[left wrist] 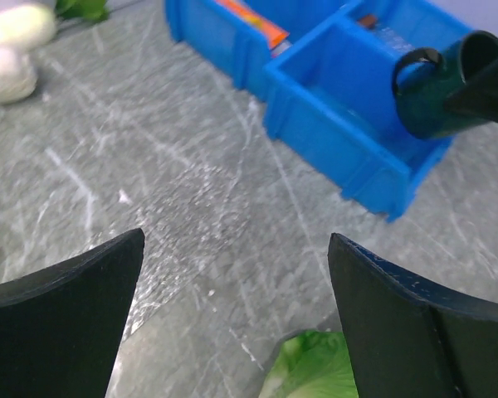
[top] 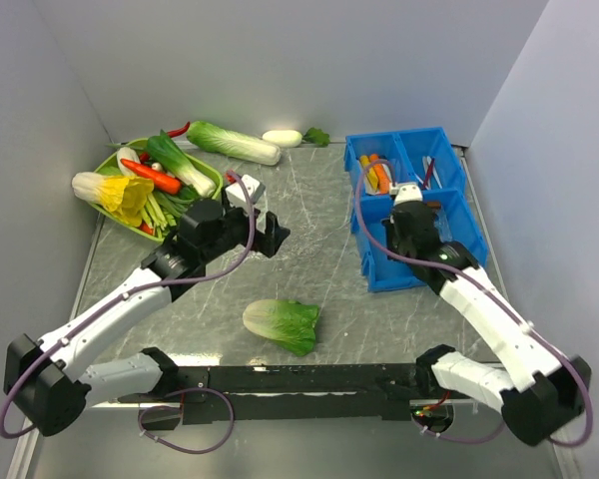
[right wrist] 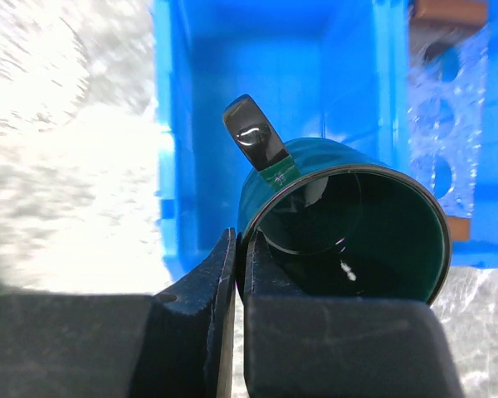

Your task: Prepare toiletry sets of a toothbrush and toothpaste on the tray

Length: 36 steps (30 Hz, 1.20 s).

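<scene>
- Step in hand, as a judgement: no set is laid out yet; the right arm is busy with a dark green mug [right wrist: 349, 215] over the near compartment of the blue tray [top: 394, 279], at the right of the bench [left wrist: 149, 166]; whether the mug is being cleared away or placed as a holder cannot be told.
- The toothpaste tubes [top: 377, 172], one orange and one yellow, lie in the far left compartment of the tray; the toothbrushes [top: 428, 172] lie in the far right compartment, just beside them; nothing is touching either.
- The right gripper [right wrist: 238, 249] is closed almost completely, pinching the thin rim of the mug just beside its handle; the mug is tilted, its mouth facing the wrist camera; whether its base rests on the tray floor cannot be seen.
- The left gripper [left wrist: 236, 315] is spread wide and holds nothing; it hangs over bare bench left of the tray, with a leafy cabbage [top: 282, 324] nearer the arm bases.
- The next move likely calls for carrying the mug left out of the tray to the open left gripper without letting it slip from so narrow a pinch; then closing the left gripper on it before the right one opens.
</scene>
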Available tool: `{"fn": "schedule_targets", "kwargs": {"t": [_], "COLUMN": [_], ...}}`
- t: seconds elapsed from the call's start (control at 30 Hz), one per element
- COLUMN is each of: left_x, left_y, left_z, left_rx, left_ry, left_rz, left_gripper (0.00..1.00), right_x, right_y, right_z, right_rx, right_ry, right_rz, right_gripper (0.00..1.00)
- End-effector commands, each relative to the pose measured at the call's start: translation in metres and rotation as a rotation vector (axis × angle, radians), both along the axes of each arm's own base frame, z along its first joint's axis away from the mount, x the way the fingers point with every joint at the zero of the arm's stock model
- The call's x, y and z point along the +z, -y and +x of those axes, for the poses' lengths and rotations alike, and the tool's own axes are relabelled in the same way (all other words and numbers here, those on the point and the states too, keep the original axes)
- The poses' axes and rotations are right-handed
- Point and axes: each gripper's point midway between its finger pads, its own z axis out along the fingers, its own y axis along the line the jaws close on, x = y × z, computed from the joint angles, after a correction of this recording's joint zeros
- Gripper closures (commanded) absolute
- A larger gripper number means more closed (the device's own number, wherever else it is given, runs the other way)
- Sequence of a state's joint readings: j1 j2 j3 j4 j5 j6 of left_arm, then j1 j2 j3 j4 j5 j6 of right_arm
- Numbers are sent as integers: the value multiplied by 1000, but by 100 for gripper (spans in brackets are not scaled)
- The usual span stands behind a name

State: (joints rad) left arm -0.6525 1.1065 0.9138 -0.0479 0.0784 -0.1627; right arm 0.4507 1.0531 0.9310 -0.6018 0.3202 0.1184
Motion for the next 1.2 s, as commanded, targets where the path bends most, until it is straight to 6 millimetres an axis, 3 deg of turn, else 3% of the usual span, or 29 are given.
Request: {"fn": "schedule_targets", "kwargs": {"t": [0.0,0.1,0.2,0.33,0.5,0.73,0.8,1.17], "left_x": [40,47,41,31,23,16,14,0], "left_y": [20,31,45,61,74,81,84,96], "left_z": [-27,-50,-72,-84,-103,-123,-130,-129], "left_rx": [-183,-310,-448,-545,-655,-798,-836,-825], "left_ry": [150,198,183,130,79,9,-16,-47], "left_rz": [-86,-101,-107,-111,-119,-115,-124,-76], "left_gripper": [4,4,4,3,3,2,7,27], "right_x": [72,89,92,86,81,88,88,87], "right_y": [-18,-50,-83,-126,-155,-162,-163,-170], "right_z": [-5,-22,-41,-75,-101,-117,-120,-130], "right_rx": [79,241,402,606,767,854,868,932], "right_ry": [184,179,113,4,-80,-123,-138,-160], "right_rz": [159,291,394,469,515,523,519,504], "right_gripper": [100,100,100,100,100,100,100,100]}}
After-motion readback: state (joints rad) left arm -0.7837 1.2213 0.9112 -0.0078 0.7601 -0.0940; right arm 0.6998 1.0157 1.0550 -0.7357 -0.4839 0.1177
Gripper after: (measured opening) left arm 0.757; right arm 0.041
